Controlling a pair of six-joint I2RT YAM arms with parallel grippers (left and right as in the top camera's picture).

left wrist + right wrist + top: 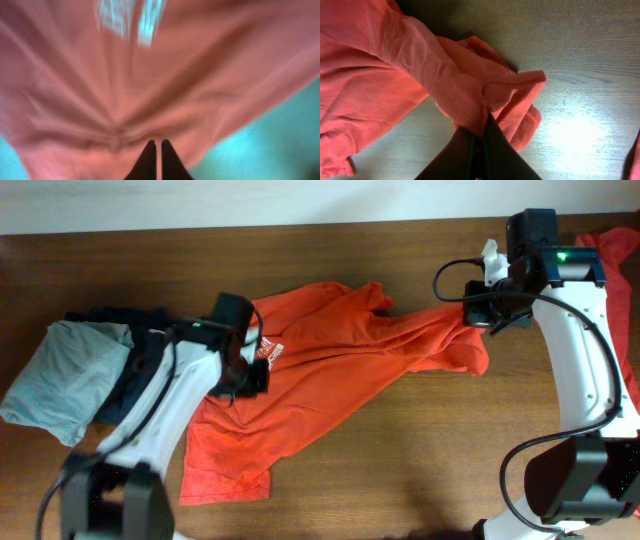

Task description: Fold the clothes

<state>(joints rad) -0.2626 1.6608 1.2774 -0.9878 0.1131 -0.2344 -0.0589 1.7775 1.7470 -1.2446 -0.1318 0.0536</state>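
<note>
An orange-red T-shirt (340,350) lies crumpled and stretched across the middle of the wooden table. Its white print (272,352) shows near my left gripper. My left gripper (245,375) moves above the shirt's left part. In the blurred left wrist view its fingers (158,145) are together above the fabric (150,75), with creases running toward them. My right gripper (487,318) is at the shirt's right end. In the right wrist view its fingers (481,131) are shut on a bunched fold of the shirt (395,75), well above the table.
A light-grey folded garment (65,375) lies at the left, partly over a dark navy garment (130,380). Another red cloth (622,248) lies at the back right corner behind the right arm. Bare wooden table (400,460) shows in front of the shirt.
</note>
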